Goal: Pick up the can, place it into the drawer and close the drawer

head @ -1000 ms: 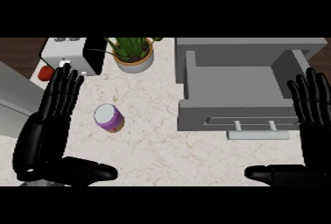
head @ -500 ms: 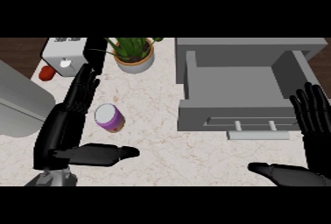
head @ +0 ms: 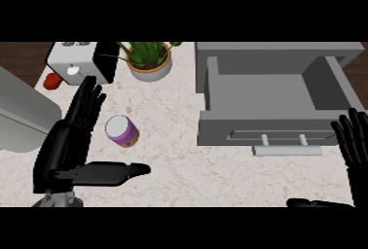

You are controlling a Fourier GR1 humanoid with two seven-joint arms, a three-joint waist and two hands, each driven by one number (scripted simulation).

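Observation:
A purple can (head: 121, 131) with a white top stands on the marble counter, left of centre. My left hand (head: 70, 146) is open just to its left, fingers straight and pointing away, thumb stretched out below the can; it does not touch the can. The grey drawer (head: 273, 92) is pulled open at the right, with nothing visible inside, its front panel and white handle (head: 286, 151) facing me. My right hand (head: 355, 146) is open at the right edge, fingers up, beside the drawer's front corner.
A potted plant (head: 149, 62) stands at the back, next to a white and black toaster (head: 81, 61). A red object (head: 52, 81) lies by the toaster. A grey rounded appliance (head: 18, 116) fills the left edge.
My left hand has moved right and forward, closer to the can, with its thumb now under the can's position. My right hand has slipped lower and further toward the right edge.

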